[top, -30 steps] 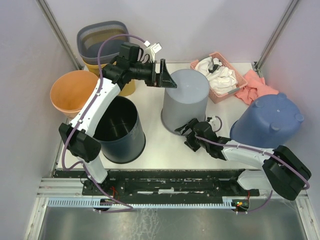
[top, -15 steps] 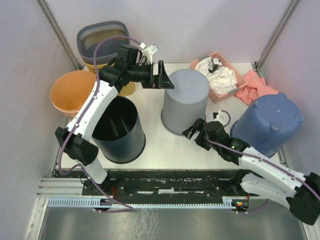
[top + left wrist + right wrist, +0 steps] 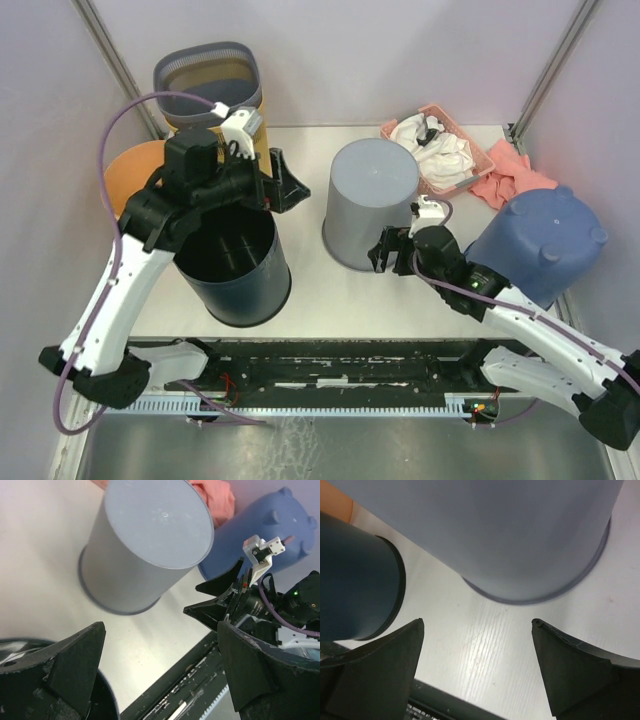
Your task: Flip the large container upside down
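Grey container (image 3: pixel 370 200) stands bottom-up mid-bench (image 3: pixel 315 285), rim down on the surface. My left fingers (image 3: pixel 75 665) are spread wide, holding nothing, up by the dark bin (image 3: pixel 235 265), apart from the container. Right fingers (image 3: pixel 380 665) are also wide and empty, just beside the container's near wall.

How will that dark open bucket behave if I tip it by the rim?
Dark bucket looks like thin, empty plastic: probably light, its rim may flex. Tall and round, so once tipped it would likely roll.
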